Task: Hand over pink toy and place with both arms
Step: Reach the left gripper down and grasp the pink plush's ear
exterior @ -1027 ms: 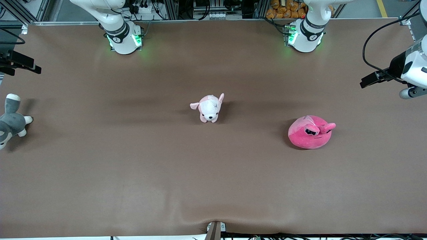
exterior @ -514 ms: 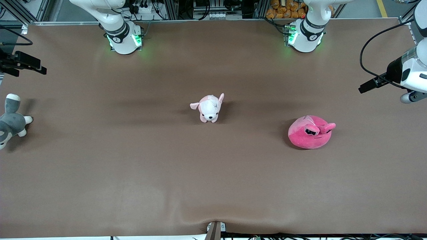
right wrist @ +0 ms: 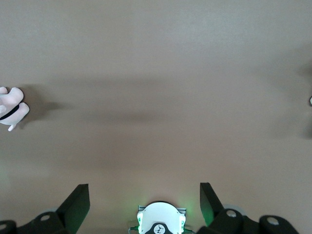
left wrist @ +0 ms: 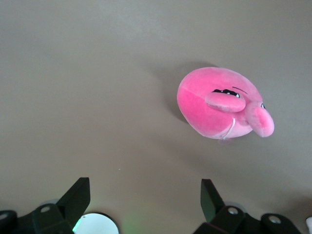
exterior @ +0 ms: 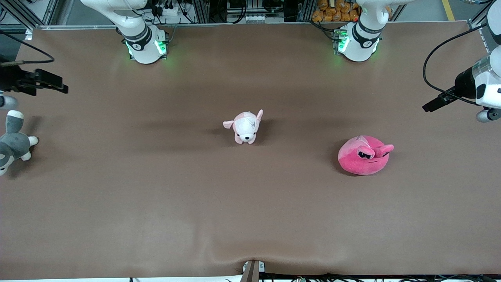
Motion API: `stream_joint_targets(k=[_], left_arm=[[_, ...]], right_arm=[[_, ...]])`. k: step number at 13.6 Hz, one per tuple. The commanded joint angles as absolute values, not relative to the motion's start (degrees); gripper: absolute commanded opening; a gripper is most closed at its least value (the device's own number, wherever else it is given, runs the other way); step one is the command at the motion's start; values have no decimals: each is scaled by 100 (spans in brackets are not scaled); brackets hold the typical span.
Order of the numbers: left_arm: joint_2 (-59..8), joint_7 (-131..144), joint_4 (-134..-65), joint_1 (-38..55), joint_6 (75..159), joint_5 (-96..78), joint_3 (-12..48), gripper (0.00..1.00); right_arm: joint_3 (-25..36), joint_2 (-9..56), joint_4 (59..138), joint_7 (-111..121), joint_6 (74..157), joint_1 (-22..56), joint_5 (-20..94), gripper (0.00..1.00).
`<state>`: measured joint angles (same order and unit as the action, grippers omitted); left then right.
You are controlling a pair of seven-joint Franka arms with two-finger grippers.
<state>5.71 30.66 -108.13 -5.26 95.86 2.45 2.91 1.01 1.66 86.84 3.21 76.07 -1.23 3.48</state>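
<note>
The hot-pink blob toy lies on the brown table toward the left arm's end, with its ears and black squinting eyes facing up. It also shows in the left wrist view. My left gripper hangs open and empty in the air over the table edge at the left arm's end, well apart from the toy; its fingers stand wide apart. My right gripper is open and empty in the air over the table edge at the right arm's end, with its fingers also wide apart.
A small pale pink-and-white puppy plush stands at the table's middle; part of it shows in the right wrist view. A grey-and-white plush animal lies at the right arm's end. The arm bases stand farthest from the camera.
My right gripper has moved inward over the table from the right arm's end. My left gripper has shifted slightly. The toys have not moved.
</note>
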Motion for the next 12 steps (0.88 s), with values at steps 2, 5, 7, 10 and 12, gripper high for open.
stream_joint_targets(k=[2, 5, 7, 10, 12], left_arm=[[387, 3803, -10828, -554, 9659, 158, 316, 100], [150, 4428, -10828, -554, 9720, 132, 325, 100], [44, 4639, -10819, -589, 9764, -270, 308, 100], [-227, 5246, -10776, -773, 9826, -799, 308, 100], [-447, 5649, -10758, -765, 9852, -931, 316, 100]], right_arm=[[114, 290, 8596, 246, 7603, -80, 281, 100], [114, 299, 8578, 307, 7629, -140, 334, 100], [114, 299, 8543, 308, 7638, -70, 281, 100], [114, 299, 8552, 308, 7638, -79, 308, 100], [114, 342, 8560, 316, 7629, -158, 281, 100]])
